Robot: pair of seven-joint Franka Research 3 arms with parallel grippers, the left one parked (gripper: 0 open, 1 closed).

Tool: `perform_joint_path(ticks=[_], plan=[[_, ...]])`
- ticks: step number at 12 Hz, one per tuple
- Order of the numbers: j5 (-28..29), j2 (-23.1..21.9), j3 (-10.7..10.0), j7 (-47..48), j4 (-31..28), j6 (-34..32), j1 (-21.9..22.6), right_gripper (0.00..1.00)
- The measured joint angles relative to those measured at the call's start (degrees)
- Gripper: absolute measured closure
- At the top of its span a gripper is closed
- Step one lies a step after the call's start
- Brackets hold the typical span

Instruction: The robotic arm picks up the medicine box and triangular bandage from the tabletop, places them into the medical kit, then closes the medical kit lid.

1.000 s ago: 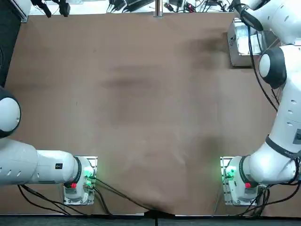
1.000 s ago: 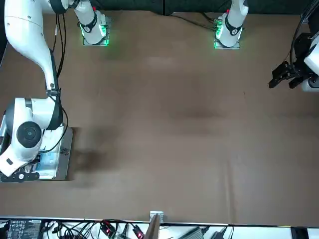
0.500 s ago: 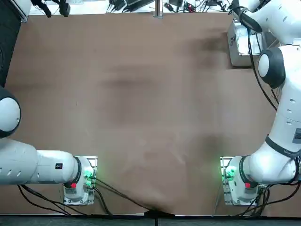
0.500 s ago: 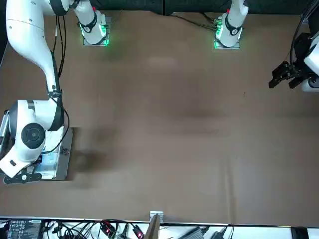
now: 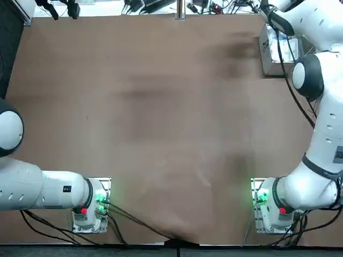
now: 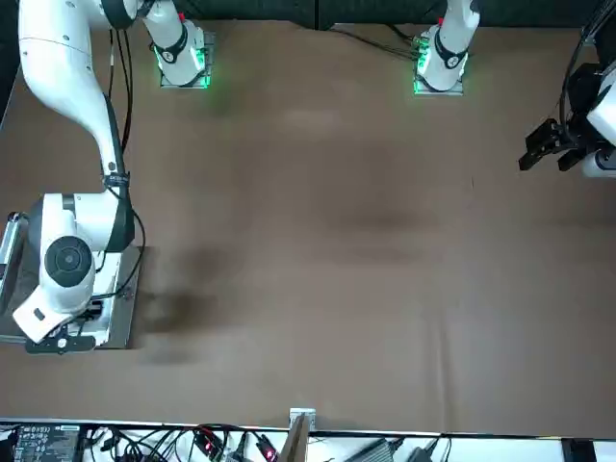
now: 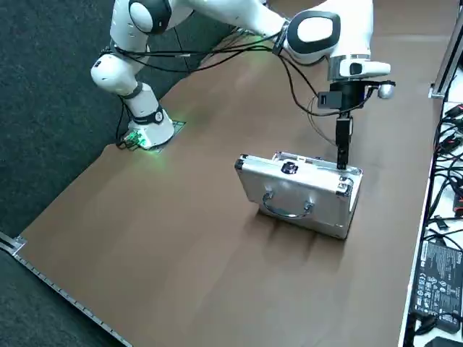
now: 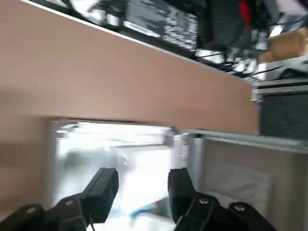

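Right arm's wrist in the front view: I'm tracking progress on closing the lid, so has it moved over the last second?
Yes. Against the medical kit, the wrist of the robotic arm has shifted to the right.

Silver medical kit [image 7: 304, 191] stands open at the table's far right corner.

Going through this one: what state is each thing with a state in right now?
right gripper: open, empty, at the kit's top edge.
medical kit: open.
medical kit lid: tilted up, not shut.
white contents: inside the kit, too blurred to tell apart.
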Motion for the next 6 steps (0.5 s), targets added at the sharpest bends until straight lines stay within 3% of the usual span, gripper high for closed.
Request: perform_joint_path(ticks=[3, 6], plan=[[5.05, -0.87, -0.01, -0.01, 0.46, -0.24, 0.38, 0.28], [6.55, -2.71, -0.13, -0.13, 1.08, -3.25, 0.16, 0.3]])
